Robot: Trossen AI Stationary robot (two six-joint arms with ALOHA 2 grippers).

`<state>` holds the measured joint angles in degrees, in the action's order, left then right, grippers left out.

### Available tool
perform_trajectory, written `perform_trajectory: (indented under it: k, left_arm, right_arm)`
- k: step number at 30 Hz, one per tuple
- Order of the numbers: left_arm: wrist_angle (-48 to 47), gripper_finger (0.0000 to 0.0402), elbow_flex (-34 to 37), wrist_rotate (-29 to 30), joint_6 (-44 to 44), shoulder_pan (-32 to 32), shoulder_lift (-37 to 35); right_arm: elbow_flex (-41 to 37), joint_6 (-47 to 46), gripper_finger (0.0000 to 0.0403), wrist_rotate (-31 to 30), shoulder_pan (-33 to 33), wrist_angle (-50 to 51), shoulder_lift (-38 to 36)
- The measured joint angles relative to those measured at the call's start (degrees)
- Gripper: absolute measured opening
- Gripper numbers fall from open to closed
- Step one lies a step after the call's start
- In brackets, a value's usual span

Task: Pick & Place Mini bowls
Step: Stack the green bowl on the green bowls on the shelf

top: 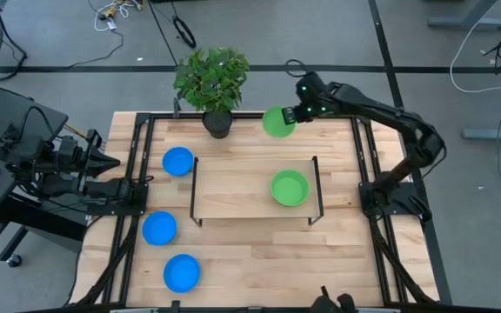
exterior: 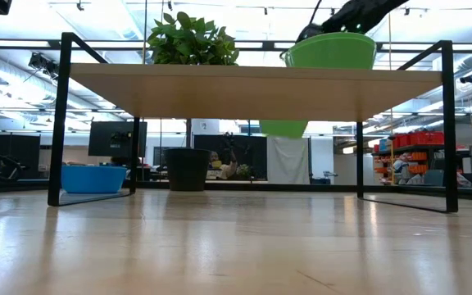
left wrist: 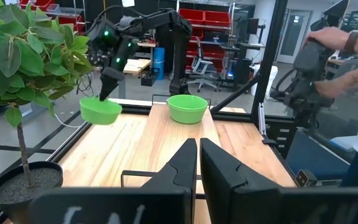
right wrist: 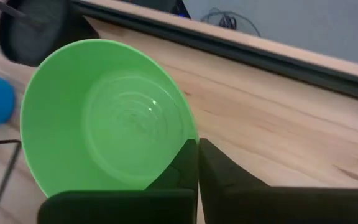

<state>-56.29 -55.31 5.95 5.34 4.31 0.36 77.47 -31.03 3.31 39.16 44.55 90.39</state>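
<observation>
The right tool [top: 292, 114] pinches the rim of a green bowl [top: 277, 122] and holds it in the air, mouth up and roughly level, beside the plant pot [top: 217, 123] at the table's [top: 233, 252] far edge (being round, it has no long axis). The left tool [left wrist: 197, 163] waits shut, empty. No writing is readable.

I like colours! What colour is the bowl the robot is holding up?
Bright green bowl, gripped by the right hand; the right wrist view shows it best.

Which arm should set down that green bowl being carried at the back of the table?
Right: the right gripper is shut on the green bowl, held off the table. The left gripper waits at the left edge.
</observation>
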Motion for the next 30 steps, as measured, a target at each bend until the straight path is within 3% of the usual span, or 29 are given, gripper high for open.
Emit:
perform_trajectory:
  k: [18, 30]
  left_arm:
    - [0.0, 0.0023, 0.0, 0.0, 0.0, 0.0, 0.0]
    - [0.0, 0.0023, 0.0, 0.0, 0.0, 0.0, 0.0]
  right_arm:
    - [0.0, 5.6, 0.0, 2.9, -0.6, 9.4, -15.5]
    - [13.0, 12.2, 0.0, 3.2, -5.1, 20.9, -16.7]
